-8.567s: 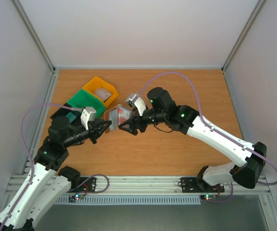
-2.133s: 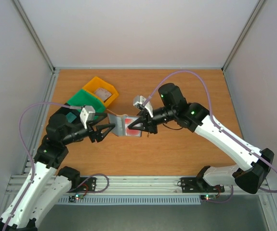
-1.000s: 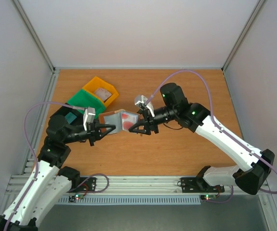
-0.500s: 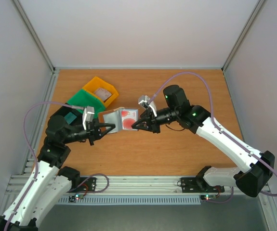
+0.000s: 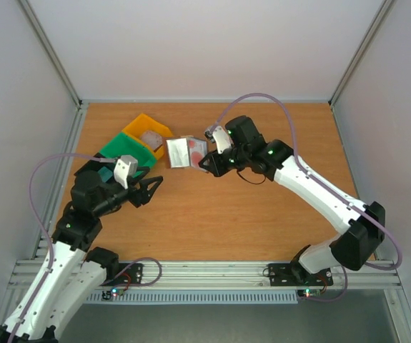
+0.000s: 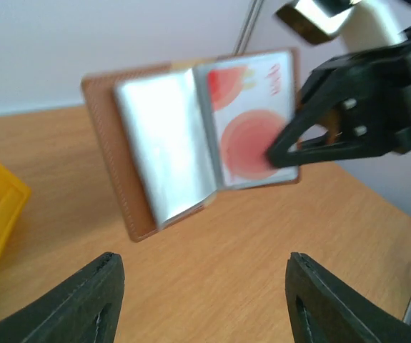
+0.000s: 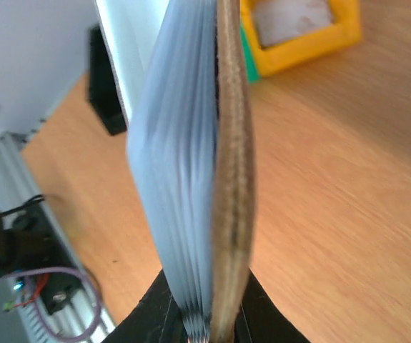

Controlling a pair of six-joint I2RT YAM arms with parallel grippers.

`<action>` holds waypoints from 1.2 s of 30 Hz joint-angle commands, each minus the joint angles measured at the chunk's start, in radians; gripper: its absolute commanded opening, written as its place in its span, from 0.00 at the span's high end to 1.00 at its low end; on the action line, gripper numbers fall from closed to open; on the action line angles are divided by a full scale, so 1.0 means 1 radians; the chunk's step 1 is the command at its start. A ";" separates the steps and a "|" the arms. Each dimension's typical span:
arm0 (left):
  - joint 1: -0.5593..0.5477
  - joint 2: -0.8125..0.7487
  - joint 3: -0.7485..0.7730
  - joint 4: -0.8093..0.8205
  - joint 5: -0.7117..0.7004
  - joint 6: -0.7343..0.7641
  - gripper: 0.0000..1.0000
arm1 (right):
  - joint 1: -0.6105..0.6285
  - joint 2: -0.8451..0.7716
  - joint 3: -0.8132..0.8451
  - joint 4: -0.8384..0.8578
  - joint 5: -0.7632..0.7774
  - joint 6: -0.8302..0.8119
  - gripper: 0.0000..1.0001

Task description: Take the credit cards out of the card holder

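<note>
Now right gripper (image 5: 206, 163) pinches floppy card holder (image 5: 182, 152); left gripper (image 6: 204, 293) wide, empty; slick credit cards (image 6: 249, 136) likely need edge grip.

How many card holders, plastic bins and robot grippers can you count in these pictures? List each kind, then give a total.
card holder: 1
plastic bins: 3 (yellow bin, green bin, black bin)
grippers: 2 (left gripper, right gripper)
Total: 6

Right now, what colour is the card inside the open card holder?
The card is white with red markings, best seen from the left wrist.
</note>
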 commanded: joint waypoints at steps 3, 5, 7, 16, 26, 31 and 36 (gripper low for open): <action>0.002 -0.038 0.006 0.232 0.228 0.008 0.42 | 0.090 0.048 0.086 -0.093 0.223 0.051 0.99; 0.001 -0.003 -0.035 0.359 0.314 -0.125 0.43 | 0.124 0.051 0.095 -0.079 0.196 0.009 0.99; -0.006 0.039 -0.078 0.422 0.338 -0.289 0.45 | 0.147 0.043 0.092 -0.061 0.162 -0.027 0.99; -0.032 0.083 -0.095 0.412 0.294 -0.400 0.39 | 0.154 -0.021 0.033 0.037 -0.077 -0.100 0.99; -0.031 0.081 -0.094 0.400 0.297 -0.387 0.44 | 0.157 -0.079 -0.027 0.083 -0.349 -0.197 0.99; -0.034 0.091 -0.091 0.500 0.379 -0.401 0.48 | 0.157 -0.059 -0.026 0.115 -0.405 -0.213 0.99; -0.035 0.089 -0.087 0.568 0.428 -0.450 0.51 | 0.157 -0.034 -0.013 0.118 -0.430 -0.233 0.99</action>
